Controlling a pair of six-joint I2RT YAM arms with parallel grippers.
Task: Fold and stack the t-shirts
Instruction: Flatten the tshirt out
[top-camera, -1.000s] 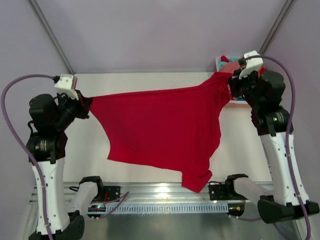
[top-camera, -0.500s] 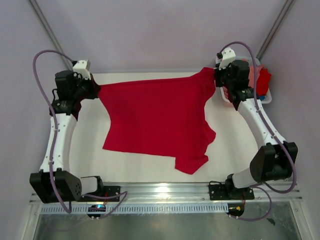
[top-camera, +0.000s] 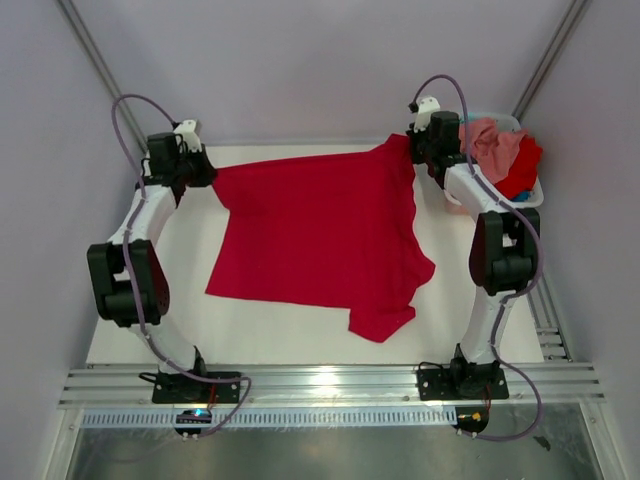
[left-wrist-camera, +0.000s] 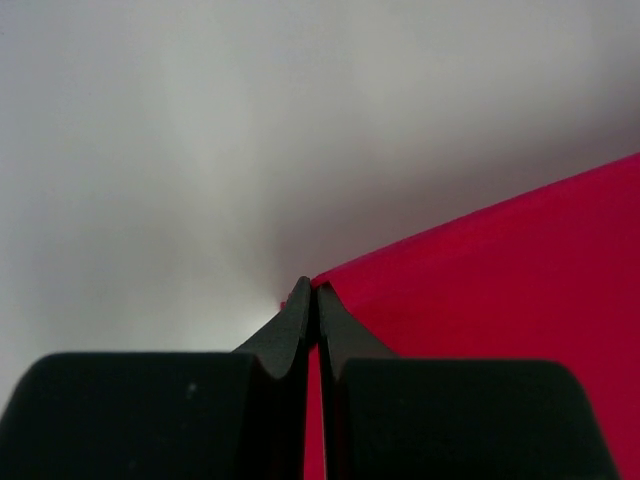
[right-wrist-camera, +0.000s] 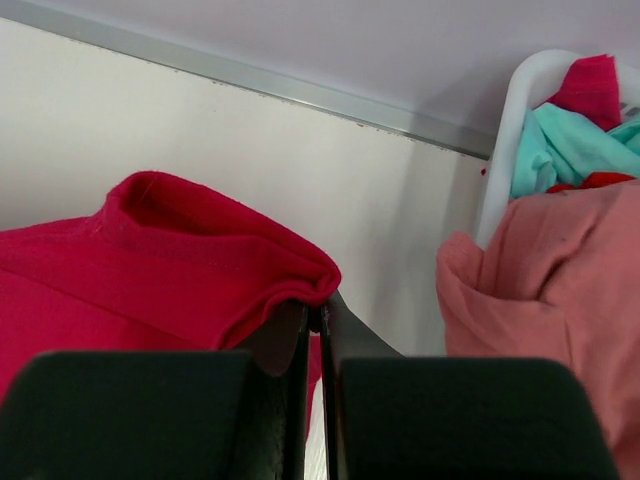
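We find the left gripper (top-camera: 207, 172) clenched on one corner of the wide bright red cloth t-shirt (top-camera: 320, 235) and the right gripper (top-camera: 410, 150) clenched on the other. The shirt spreads between them, extending nearward.

Bright even light, soft shadows, blurred left-wrist close-up

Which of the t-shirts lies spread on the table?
The wide bright red t-shirt; the salmon pink shirt and the teal one sit bunched in the white basket.

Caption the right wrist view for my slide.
Right pincer shut on red shirt, basket alongside.
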